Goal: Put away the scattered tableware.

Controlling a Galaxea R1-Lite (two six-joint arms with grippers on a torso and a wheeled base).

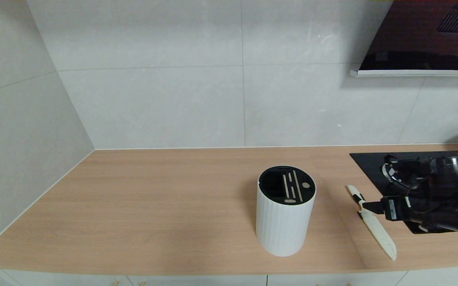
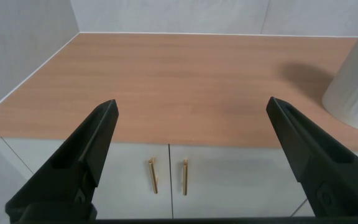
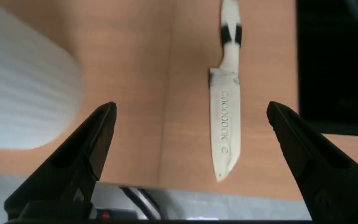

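Wooden counter (image 1: 153,206) runs along a tiled wall. A black cooktop (image 1: 372,163) is set into its right end, with a dark range hood (image 1: 424,35) above it.

Knife holder (image 1: 282,226): white, ribbed, cylindrical, standing upright at mid-counter. Its black top has one large opening and several narrow slots. Nothing is seen in the slots.

Knife (image 1: 378,234): cream-coloured, with a black band on the handle. It lies flat on the counter between the holder and the cooktop, apart from the holder. The handle points toward the wall and the blade tip toward the counter's front edge.

Right gripper (image 3: 190,111): positioned over the knife, the arm coming in across the cooktop. Jaws spread wide. In the wrist view the knife lies between the two fingers (image 3: 86,155), nearer one of them, and neither finger pinches it. From the head view a black fingertip overlaps the knife where handle meets blade. I cannot tell whether it touches.

Left gripper (image 2: 191,104): jaws spread wide, holding nothing. It is held back in front of the counter, pointing level toward it, with white cabinet doors (image 2: 229,180) with gold handles (image 2: 153,175) ahead. The holder stands well off to one side.
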